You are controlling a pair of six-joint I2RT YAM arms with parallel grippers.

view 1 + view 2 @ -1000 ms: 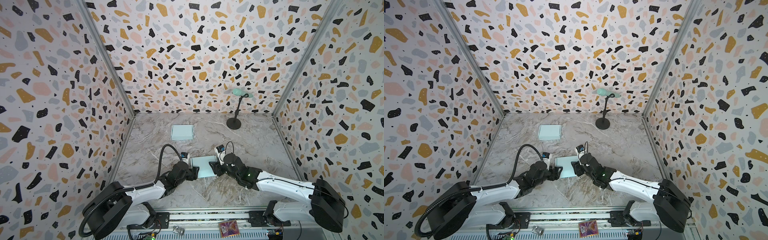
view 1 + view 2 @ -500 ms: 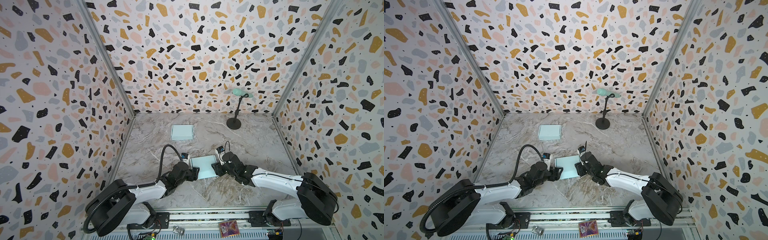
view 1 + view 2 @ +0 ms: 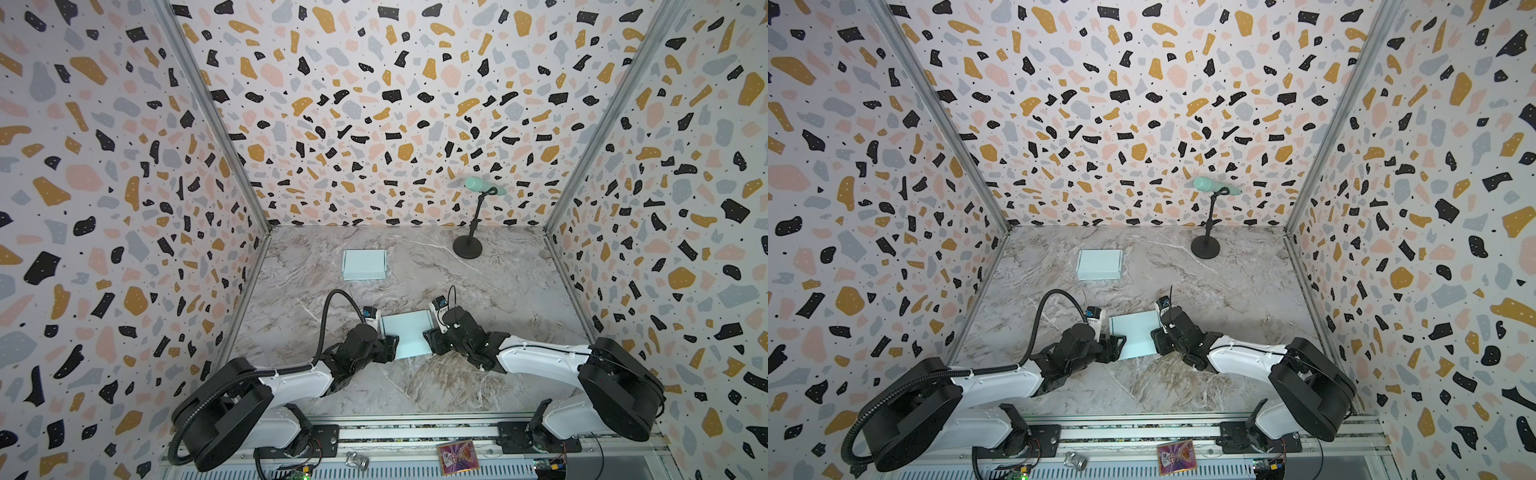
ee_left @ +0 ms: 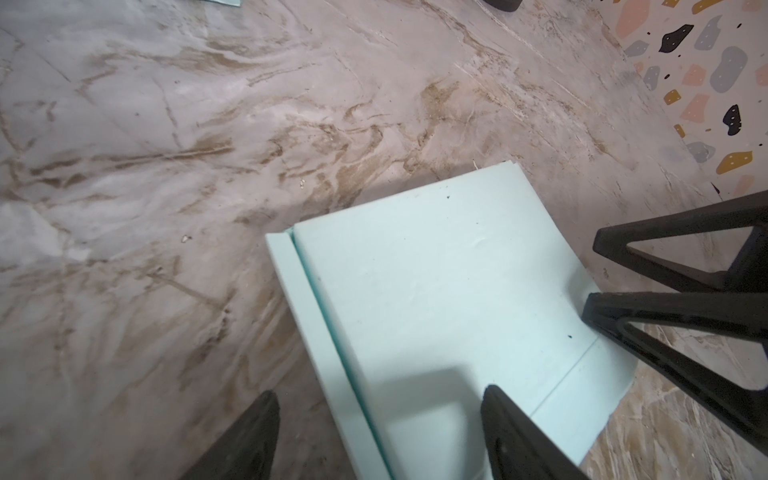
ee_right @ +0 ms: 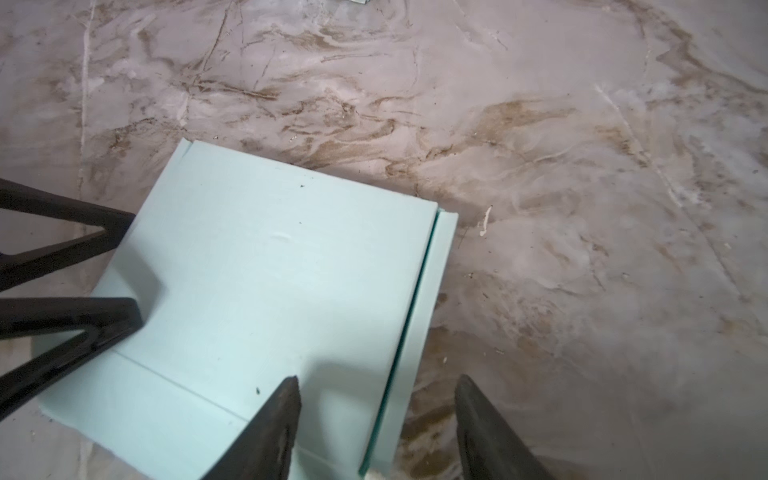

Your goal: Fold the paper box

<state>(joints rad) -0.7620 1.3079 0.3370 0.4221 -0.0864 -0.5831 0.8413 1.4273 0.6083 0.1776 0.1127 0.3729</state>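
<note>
Item: paper box (image 3: 406, 332), pale blue, lying flat on the marble counter (image 3: 519, 286) toward the front, between the two arms; a narrow strip runs along each side edge.
Left jaws: spread, straddling the box's left edge, one finger (image 4: 515, 436) over the top panel, the other beyond the strip above the counter; nothing pinched.
Right jaws: spread across the right edge, one finger (image 5: 270, 428) over the panel; contact cannot be told.
Second pale blue box (image 3: 364, 264): well apart, rear left.
Black stand (image 3: 468, 249), teal head: rear right
</note>
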